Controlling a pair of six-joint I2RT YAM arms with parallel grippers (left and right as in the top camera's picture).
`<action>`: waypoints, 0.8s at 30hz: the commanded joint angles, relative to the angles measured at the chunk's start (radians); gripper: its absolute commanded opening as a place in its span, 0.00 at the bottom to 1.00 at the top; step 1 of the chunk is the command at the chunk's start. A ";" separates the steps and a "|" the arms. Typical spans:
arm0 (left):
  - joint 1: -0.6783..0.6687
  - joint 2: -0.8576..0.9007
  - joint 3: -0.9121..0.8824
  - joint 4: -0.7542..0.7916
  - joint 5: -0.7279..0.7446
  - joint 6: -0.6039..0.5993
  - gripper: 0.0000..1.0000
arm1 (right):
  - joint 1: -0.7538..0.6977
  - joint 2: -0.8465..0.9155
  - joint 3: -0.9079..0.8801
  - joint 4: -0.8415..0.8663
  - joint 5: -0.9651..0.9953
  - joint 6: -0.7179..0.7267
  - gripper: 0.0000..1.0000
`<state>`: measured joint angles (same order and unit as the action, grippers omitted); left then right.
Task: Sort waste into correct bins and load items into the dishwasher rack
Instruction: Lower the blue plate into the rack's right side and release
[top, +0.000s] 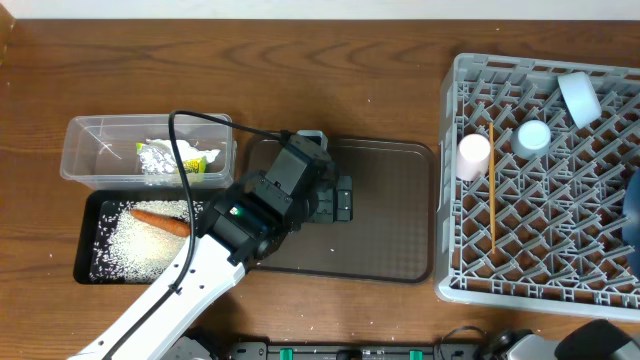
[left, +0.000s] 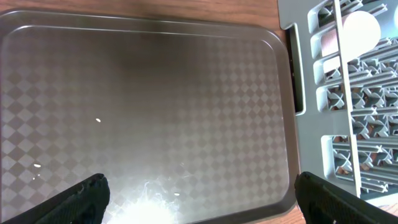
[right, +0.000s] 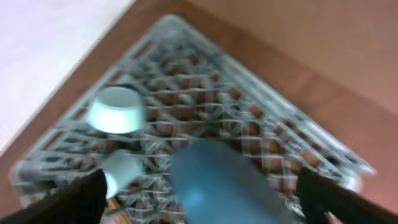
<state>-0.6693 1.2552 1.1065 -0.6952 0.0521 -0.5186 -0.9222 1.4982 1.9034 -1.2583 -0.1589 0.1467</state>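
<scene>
My left gripper hangs open and empty over the brown tray. In the left wrist view the gripper has only bare tray with a few rice grains between its fingers. The grey dishwasher rack holds a white cup, a pale blue cup, a pink cup and a chopstick. My right gripper is open above the rack. A blue item shows blurred between its fingers and at the rack's right edge in the overhead view.
A clear container at the left holds crumpled wrappers. In front of it, a black tray holds rice and a carrot. A black cable loops over the container.
</scene>
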 joint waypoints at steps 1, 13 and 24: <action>0.002 0.007 0.003 -0.001 -0.012 0.013 0.98 | -0.037 0.005 -0.008 -0.036 0.043 0.005 0.82; 0.002 0.007 0.003 -0.001 -0.012 0.013 0.98 | -0.137 0.134 -0.144 -0.075 -0.073 -0.104 0.30; 0.002 0.007 0.003 -0.001 -0.011 0.013 0.98 | -0.126 0.183 -0.274 -0.063 -0.243 -0.103 0.26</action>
<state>-0.6693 1.2552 1.1065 -0.6952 0.0521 -0.5190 -1.0431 1.6718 1.6596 -1.3155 -0.3260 0.0559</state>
